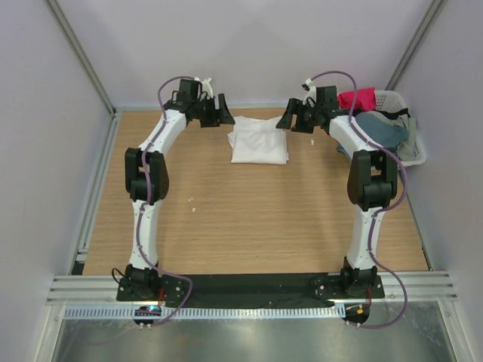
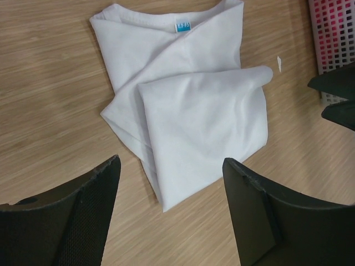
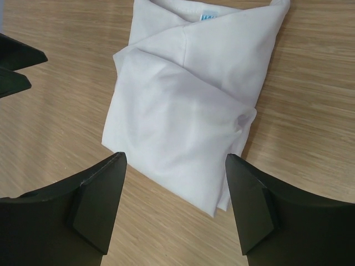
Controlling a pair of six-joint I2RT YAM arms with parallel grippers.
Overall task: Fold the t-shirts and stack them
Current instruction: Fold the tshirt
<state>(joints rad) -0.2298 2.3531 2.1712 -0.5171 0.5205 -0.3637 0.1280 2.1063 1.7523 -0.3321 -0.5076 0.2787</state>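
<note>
1. Pale walls are enclosing a wooden table [image 1: 226, 226], with both arms reaching from its near edge toward the far side.
2. Near the far edge, between the two arms, the white t-shirt [image 1: 259, 142] is lying flat on the wood, folded into a rough, slightly crumpled rectangle.
3. Its small blue neck label [image 2: 183, 25] is showing at the collar edge, and one folded flap is lying across the top of the bundle.
4. The left gripper [image 2: 171, 166] is hovering just left of the shirt, its jaws standing wide apart and holding nothing.
5. The right gripper [image 3: 175, 160] is hovering just right of the shirt, its jaws likewise spread and carrying nothing.
6. Both grippers are pointing inward at the shirt from opposite sides, with no cloth between their fingers.
7. At the far right corner a white slotted basket [image 1: 413, 151] is sitting, with a red-pink t-shirt [image 1: 358, 98] and a slate blue t-shirt [image 1: 381, 130] bunched inside it.
8. A small white scrap [image 1: 191, 200] is lying on the bare wood, well apart from the folded shirt.
</note>
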